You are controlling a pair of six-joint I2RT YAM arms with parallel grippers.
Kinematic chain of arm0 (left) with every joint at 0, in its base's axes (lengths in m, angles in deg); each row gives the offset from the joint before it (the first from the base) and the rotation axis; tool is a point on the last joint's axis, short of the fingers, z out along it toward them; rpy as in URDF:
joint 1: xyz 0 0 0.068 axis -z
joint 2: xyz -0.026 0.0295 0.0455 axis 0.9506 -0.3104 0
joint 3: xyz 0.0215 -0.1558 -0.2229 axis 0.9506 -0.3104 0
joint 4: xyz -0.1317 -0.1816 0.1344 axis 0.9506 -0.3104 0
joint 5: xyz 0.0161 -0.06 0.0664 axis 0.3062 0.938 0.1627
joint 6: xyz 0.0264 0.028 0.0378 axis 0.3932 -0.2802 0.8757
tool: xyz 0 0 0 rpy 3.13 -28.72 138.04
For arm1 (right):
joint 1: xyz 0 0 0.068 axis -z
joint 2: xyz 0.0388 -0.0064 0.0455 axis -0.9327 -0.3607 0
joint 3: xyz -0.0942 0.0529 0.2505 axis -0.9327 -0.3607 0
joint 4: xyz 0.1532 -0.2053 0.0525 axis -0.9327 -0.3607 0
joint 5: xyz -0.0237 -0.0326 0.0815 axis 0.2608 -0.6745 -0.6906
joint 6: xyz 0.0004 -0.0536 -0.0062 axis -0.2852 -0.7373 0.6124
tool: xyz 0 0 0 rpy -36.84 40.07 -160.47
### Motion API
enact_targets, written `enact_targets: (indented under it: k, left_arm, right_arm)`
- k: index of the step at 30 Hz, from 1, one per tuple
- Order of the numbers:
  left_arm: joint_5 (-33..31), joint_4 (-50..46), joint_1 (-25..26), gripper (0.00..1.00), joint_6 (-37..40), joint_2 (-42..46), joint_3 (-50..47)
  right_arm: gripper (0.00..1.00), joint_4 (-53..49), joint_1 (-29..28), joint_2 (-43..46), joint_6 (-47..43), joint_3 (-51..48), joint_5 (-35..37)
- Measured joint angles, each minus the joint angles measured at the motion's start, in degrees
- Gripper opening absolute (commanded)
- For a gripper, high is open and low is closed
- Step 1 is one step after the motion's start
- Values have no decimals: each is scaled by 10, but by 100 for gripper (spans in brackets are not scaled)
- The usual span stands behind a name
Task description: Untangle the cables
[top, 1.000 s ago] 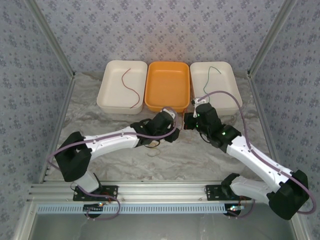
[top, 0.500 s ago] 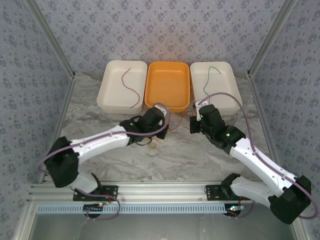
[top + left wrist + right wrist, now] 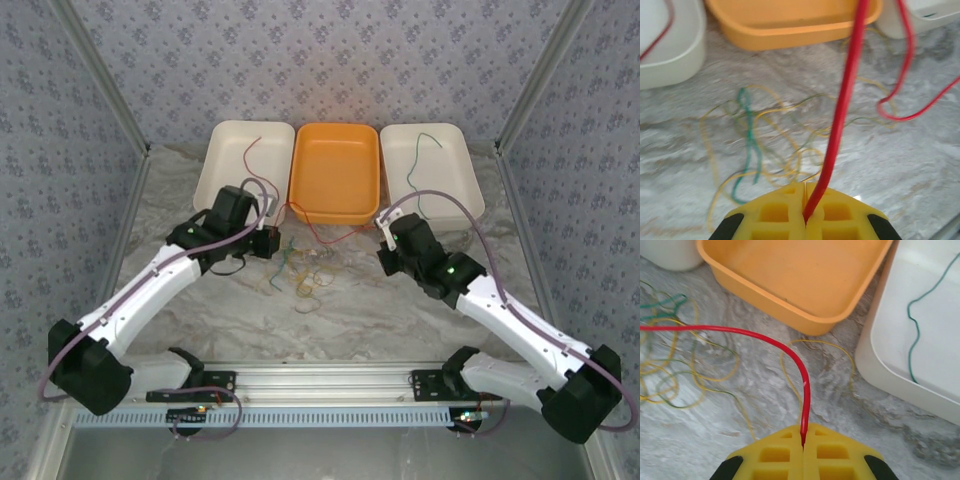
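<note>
The cables [image 3: 303,268] are red, green and yellow; the middle tray [image 3: 335,172] is orange, the worktop [image 3: 355,312] grey marbled.

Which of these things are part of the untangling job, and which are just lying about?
Job: red cable, gripped by left gripper and right gripper; yellow-green tangle; left white tray; orange tray; right white tray.
Lying about: purple arm cable; metal rail.

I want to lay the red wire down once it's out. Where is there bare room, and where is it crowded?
Bare: the table strip between the tangle and the front rail, and the orange tray. Crowded: between the left gripper and right gripper, where the red wire stretches by the tangle.
</note>
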Motion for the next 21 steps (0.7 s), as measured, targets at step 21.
enact_targets:
  k: [21]
  left_arm:
    - [-406, -110, -47, 0, 241, 1, 50]
  right_arm:
    - [0, -10, -40, -13, -297, 28, 150]
